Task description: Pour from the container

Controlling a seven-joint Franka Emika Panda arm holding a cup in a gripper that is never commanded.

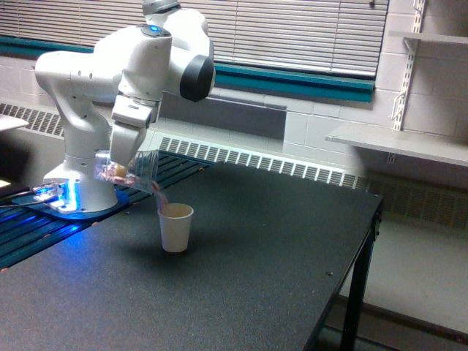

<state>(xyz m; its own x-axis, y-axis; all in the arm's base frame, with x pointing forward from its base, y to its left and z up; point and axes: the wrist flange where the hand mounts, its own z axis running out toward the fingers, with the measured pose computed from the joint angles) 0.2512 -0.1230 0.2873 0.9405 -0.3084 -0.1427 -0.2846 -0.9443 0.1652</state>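
The clear cup [131,170] is held clamped in the gripper [121,167], tipped on its side above and to the exterior view's left of the paper cup [176,227]. Its mouth is aimed down toward the paper cup's rim; a pinkish stream [159,197] is seen between them.

No words, numbers or signs can be read anywhere in the exterior view. The white robot arm [110,80] shows no name or logo that can be made out. The white paper cup [176,227] is plain, with no print on it. The clear container [134,170] has no label. The black table [241,278], the wall and the shelves carry no writing either.
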